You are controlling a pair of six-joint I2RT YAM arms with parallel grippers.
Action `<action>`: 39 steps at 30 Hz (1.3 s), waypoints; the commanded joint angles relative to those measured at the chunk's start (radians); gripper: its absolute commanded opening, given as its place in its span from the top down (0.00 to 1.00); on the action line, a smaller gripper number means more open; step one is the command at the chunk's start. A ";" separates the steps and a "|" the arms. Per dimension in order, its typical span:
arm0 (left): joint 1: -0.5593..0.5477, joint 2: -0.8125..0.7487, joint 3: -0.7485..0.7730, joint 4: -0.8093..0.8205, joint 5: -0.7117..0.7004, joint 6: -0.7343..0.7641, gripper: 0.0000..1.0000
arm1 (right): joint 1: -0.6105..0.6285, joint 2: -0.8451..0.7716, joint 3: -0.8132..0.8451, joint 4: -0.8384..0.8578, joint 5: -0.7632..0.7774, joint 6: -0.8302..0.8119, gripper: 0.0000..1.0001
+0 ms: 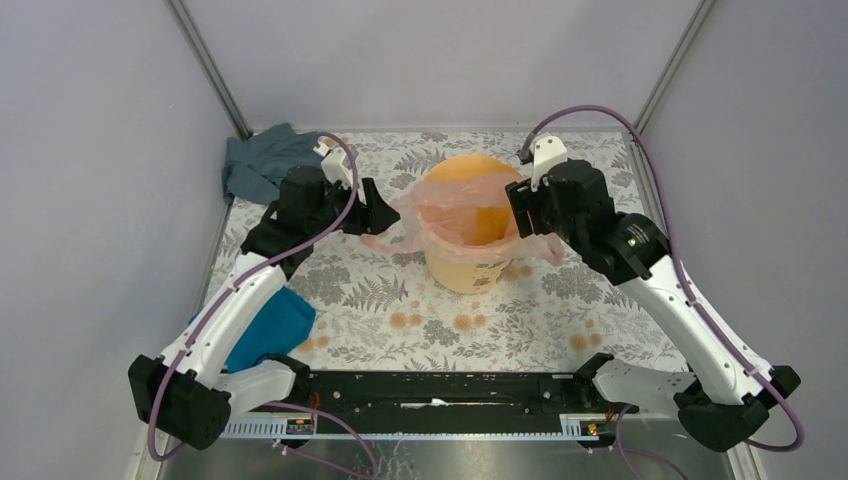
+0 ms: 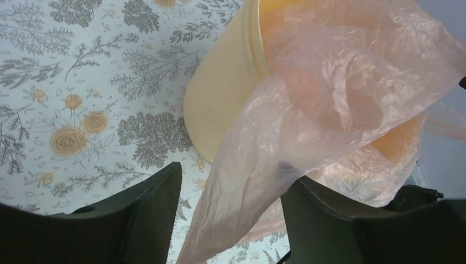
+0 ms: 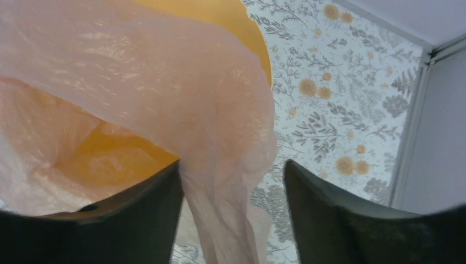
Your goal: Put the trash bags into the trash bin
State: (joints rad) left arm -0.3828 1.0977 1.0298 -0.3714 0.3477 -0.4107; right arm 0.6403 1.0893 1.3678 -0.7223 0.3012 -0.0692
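The yellow-orange bucket (image 1: 470, 262) stands at the table's middle back. The pale pink bag (image 1: 455, 200) drapes over its rim, partly inside, with tails hanging down both sides. My left gripper (image 1: 385, 215) is at the bucket's left; in the left wrist view its jaws (image 2: 231, 190) stand wide apart with a hanging fold of the bag (image 2: 308, 110) between them, beside the bucket wall (image 2: 220, 99). My right gripper (image 1: 520, 210) is at the bucket's right rim. In the right wrist view its jaws (image 3: 231, 184) are also apart around a tail of the bag (image 3: 165, 82), by the bucket rim (image 3: 220, 16).
A grey-blue cloth (image 1: 262, 160) lies at the back left corner. A bright teal cloth (image 1: 270, 328) lies near the left arm's base. Grey walls and metal posts close in the floral-covered table (image 1: 520, 320) on three sides.
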 commanded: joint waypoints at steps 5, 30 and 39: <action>0.005 0.057 0.115 0.056 0.005 0.010 0.35 | -0.003 0.010 0.011 0.201 0.103 0.012 0.65; 0.006 0.386 0.301 0.242 -0.045 -0.164 0.78 | -0.332 0.336 0.123 0.284 -0.235 0.124 0.86; 0.022 0.459 0.348 0.256 -0.068 -0.185 0.72 | -0.371 0.403 0.155 0.321 -0.267 0.147 0.77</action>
State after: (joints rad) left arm -0.3752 1.5215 1.3159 -0.1783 0.3046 -0.5774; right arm 0.2863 1.4651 1.4780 -0.4526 0.0650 0.0551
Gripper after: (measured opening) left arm 0.274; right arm 0.227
